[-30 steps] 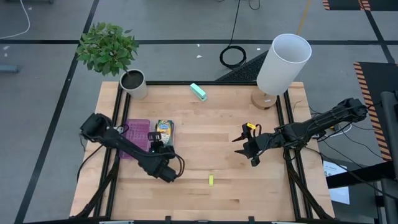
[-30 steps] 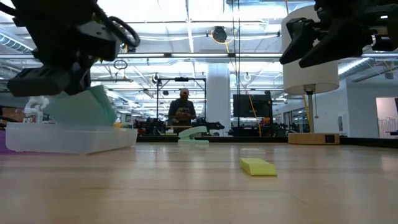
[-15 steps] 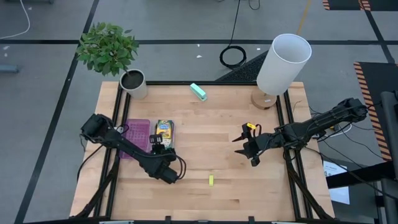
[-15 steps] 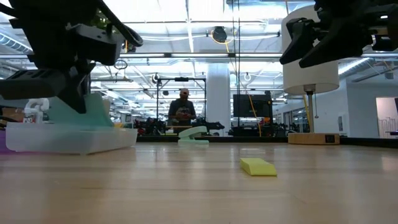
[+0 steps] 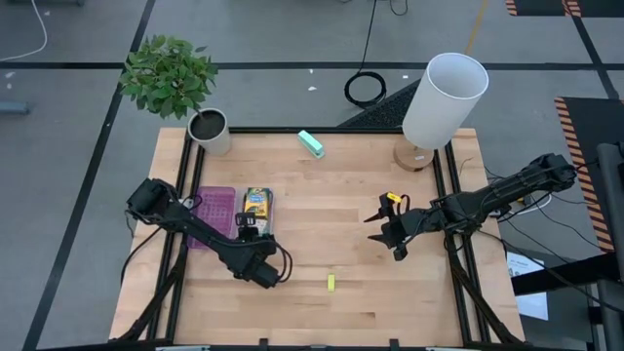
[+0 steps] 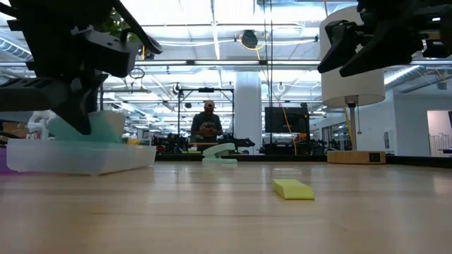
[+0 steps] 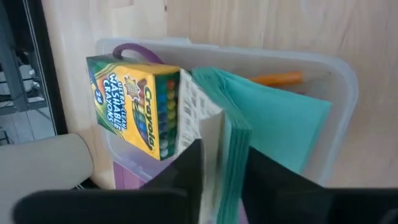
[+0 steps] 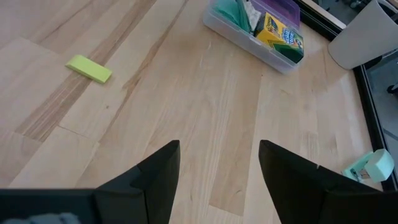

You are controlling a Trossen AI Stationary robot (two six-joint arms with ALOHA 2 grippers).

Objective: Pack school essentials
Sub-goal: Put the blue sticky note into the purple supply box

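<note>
- Right now your left gripper (image 5: 252, 234) sits low over the near end of the clear case (image 5: 244, 220) at the table's 9 o'clock side, and the left wrist view shows its two fingers (image 7: 186, 165) closed on the edge of the teal pad (image 7: 273, 130), which stands on edge inside the case.
- Beside it, the yellow-green crayon box (image 7: 134, 106) is packed upright against the pad, with a purple scissor handle (image 7: 134, 51) peeking behind and an orange pencil (image 7: 277, 78) lying along the case's far wall.
- Look to the bare wood: the tiny yellow piece (image 5: 331, 282) is one essential left out, alone near the front edge at about 6 o'clock from the table's centre.
- From your left gripper it lies at roughly 4 o'clock, near; from your right gripper (image 5: 388, 228) it lies at about 7 o'clock, a touch nearer. I'd call the right arm nearer, and the left is busy.
- Your right gripper hovers above mid-table, fingers spread wide and empty; its wrist view has the yellow piece ahead and off to one side.
- Note the piece's long axis: it runs front to back on the table, so I judge you'd want the fingers closing across it, side to side.
- Also left out is the teal stapler (image 5: 311, 143) up at 12 o'clock.
</note>
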